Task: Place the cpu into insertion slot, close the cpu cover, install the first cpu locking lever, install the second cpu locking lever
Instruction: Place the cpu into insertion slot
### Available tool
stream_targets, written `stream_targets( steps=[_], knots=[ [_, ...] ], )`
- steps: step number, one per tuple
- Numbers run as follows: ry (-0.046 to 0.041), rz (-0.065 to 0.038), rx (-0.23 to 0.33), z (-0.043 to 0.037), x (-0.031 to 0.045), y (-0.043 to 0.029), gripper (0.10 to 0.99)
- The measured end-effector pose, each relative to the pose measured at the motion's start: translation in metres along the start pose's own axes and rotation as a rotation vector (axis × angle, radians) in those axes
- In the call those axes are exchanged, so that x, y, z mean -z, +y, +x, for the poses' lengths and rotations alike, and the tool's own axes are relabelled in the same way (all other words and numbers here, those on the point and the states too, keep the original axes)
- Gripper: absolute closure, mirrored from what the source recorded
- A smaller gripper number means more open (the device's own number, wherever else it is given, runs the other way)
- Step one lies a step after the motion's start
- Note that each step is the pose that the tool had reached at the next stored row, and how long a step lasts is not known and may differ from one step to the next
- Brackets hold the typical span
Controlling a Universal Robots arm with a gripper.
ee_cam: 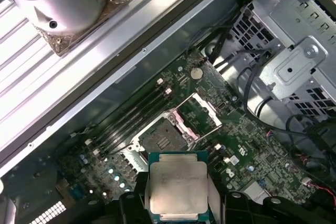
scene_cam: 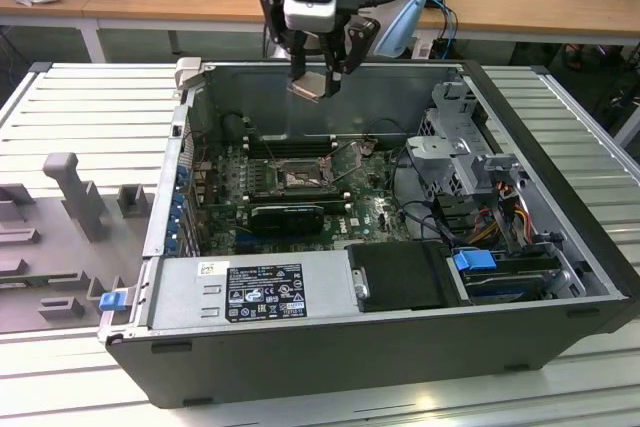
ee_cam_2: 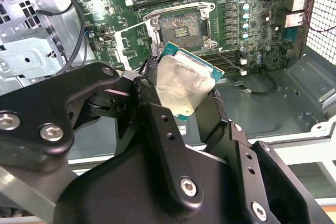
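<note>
My gripper hangs above the back of the open computer case, shut on the cpu. The cpu is a flat silvery square with a green edge, held tilted between the black fingers. Below it on the green motherboard lies the insertion slot, a square socket with a dark centre and silver rim, uncovered. In both wrist views the slot is bare. The cpu cover stands swung open beside the slot, a thin silver frame. In the first wrist view the cpu is well above the board.
A long black card with a white label lies just in front of the socket. The power supply fills the case's near side. A metal drive cage and loose cables crowd the exterior view's right. Grey fixtures stand on the table at left.
</note>
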State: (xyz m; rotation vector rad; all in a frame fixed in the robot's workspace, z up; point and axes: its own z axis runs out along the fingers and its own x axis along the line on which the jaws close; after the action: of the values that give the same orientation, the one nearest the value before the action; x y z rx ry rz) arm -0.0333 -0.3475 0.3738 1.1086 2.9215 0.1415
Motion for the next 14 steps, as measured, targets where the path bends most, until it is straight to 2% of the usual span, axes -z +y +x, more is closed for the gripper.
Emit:
stream_targets(
  steps=[14],
  knots=[
    [-0.0100,-0.002,-0.112,0.0000,0.0000,0.0000,0.557]
  ],
)
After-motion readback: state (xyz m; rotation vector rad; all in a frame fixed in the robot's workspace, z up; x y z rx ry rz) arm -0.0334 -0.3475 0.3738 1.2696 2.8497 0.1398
